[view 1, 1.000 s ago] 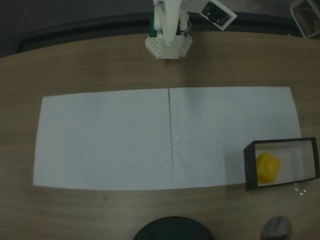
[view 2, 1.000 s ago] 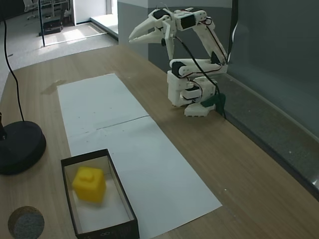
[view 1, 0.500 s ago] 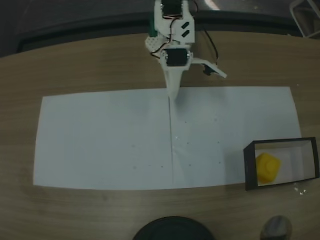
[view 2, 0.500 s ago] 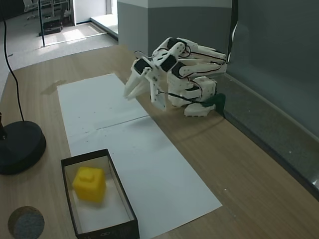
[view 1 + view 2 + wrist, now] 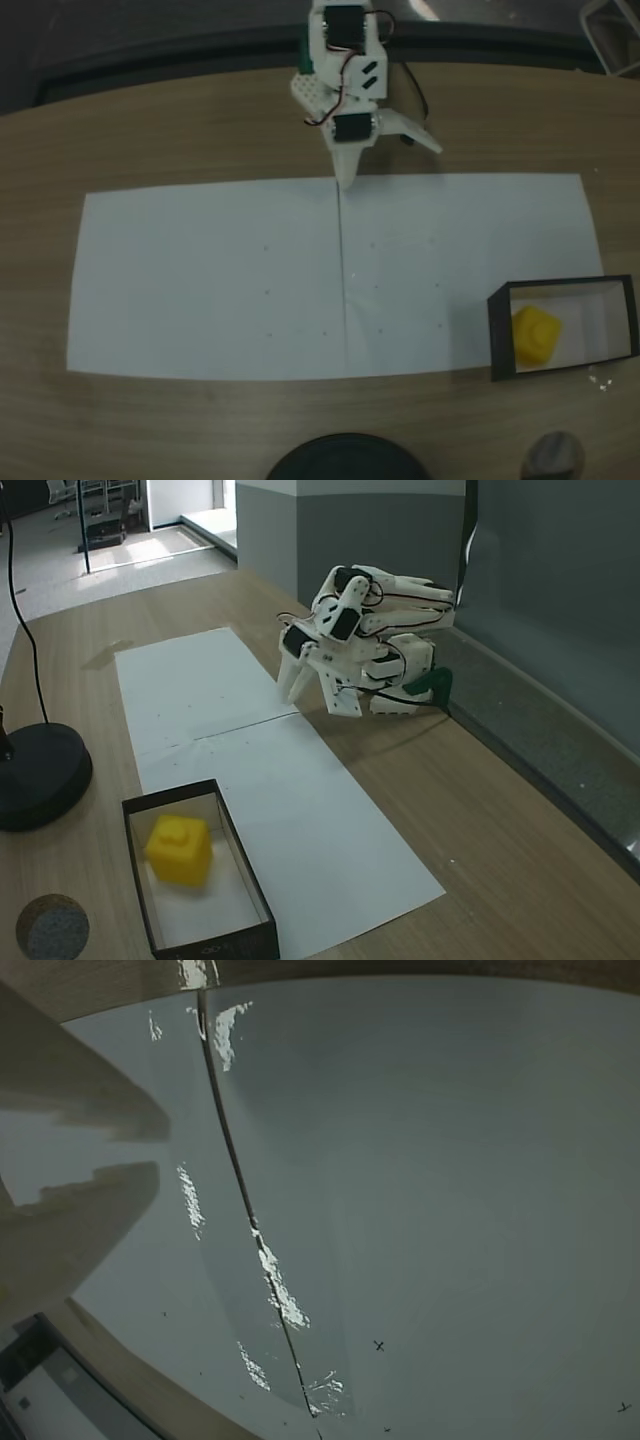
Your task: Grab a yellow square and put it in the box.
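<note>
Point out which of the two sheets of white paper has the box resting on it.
The sheet on the right in the top-down fixed view. The box overlaps its lower right corner, with the yellow square inside. The left sheet is bare.

no readable text, labels, brand names or numbers in any view. only marks: small pen crosses and dots on the white paper sheets (image 5: 450, 1160), e.g. one cross (image 5: 379, 1345) near the seam in the wrist view; they spell nothing.

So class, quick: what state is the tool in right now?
Tool: looks shut with nothing in it, folded down near the paper's edge. The yellow square sits in the box.
</note>
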You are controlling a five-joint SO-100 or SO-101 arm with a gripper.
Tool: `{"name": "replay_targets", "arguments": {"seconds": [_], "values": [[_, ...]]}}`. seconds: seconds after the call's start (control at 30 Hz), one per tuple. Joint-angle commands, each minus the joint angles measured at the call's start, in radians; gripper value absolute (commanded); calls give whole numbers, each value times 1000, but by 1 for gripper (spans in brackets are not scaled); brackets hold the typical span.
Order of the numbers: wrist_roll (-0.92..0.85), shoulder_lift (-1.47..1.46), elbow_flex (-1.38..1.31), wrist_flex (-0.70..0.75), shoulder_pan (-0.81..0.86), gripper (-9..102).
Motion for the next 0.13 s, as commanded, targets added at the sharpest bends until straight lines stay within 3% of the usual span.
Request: {"name": "replay_targets", "arguments": {"seconds": [0.0,0.1], "values": [[8,32,-49,12,-3,0],[6,74,-38,20,-3,0]]}}
